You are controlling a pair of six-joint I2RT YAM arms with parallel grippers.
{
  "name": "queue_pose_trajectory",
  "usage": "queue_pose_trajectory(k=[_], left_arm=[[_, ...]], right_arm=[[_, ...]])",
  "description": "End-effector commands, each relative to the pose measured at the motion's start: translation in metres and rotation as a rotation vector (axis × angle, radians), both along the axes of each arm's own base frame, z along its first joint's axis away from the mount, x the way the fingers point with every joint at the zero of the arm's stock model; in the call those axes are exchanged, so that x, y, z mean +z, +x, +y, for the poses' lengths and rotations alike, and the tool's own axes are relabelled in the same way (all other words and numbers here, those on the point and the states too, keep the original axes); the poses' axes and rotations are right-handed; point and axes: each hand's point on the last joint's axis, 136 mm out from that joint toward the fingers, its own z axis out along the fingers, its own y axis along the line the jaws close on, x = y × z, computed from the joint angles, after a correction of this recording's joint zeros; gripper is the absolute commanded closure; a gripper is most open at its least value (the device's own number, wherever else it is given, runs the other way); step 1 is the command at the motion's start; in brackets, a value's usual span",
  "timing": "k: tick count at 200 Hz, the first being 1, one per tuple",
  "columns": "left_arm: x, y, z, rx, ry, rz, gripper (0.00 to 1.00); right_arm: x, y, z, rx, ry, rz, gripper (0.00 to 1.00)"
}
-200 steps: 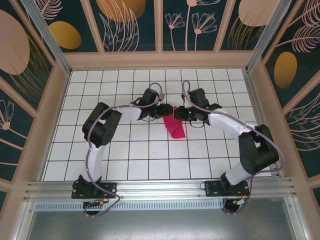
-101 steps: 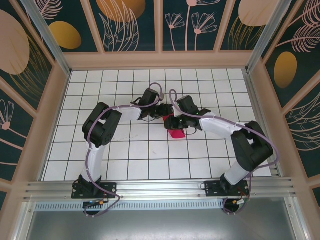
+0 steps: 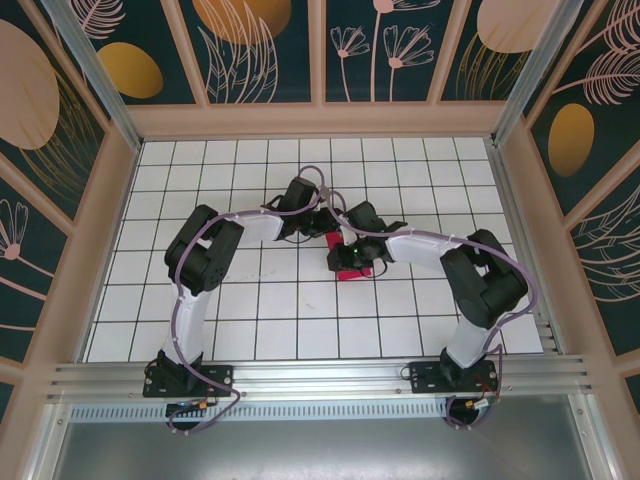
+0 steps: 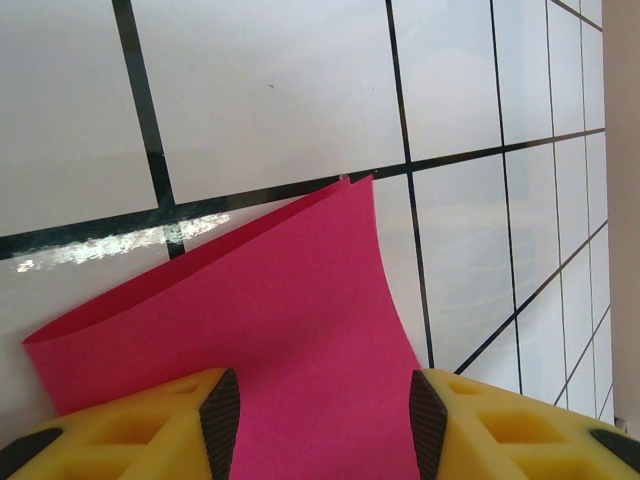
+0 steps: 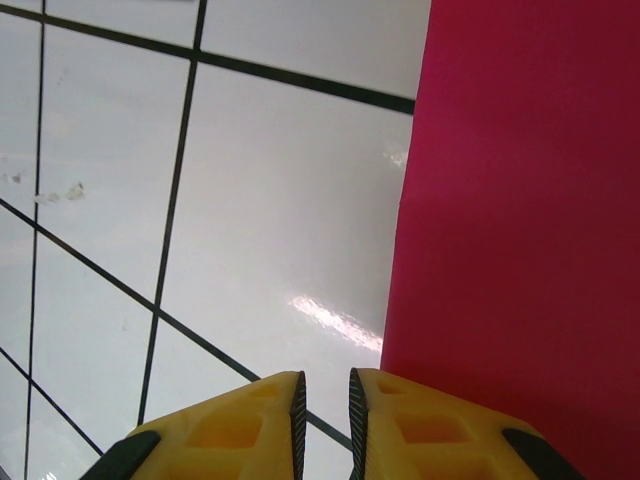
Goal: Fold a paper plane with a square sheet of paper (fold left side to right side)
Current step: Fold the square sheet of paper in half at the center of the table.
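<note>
We judge the task to be at an early stage. The square sheet of paper (image 4: 300, 300) lies on the white tiled table (image 3: 250, 300), doubled over, with its two free corners almost meeting, so the side-to-side fold looks laid. The upper layer bows up from the lower one, so the crease probably needs pressing flat. No nose or wings show, so the whole dart shape is left to do.

Both arms reach in with elbows bent outward and wrists tipped down at the sheet. The left gripper (image 4: 324, 400) sits at the sheet's far edge. Its jaws stand moderately apart, with the paper running through the gap rather than being pinched. The right gripper (image 5: 325, 400) is low, just beside the sheet's folded edge and over bare tile. Its jaws are drawn to a thin slit with nothing in it.
</note>
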Motion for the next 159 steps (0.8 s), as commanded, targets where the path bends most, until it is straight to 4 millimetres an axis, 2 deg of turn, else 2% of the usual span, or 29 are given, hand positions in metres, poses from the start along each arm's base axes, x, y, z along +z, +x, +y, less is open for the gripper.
queue_pose_trajectory(k=[1,159], left_arm=[[-0.044,-0.022,0.014,-0.003,0.112,0.092,0.49],[-0.05,-0.022,0.017,0.003,0.129,0.1,0.49]], right_arm=[[-0.014,-0.011,-0.003,0.026,-0.047,0.032,0.77],[-0.039,-0.029,-0.013,0.046,-0.132,0.089,0.8]])
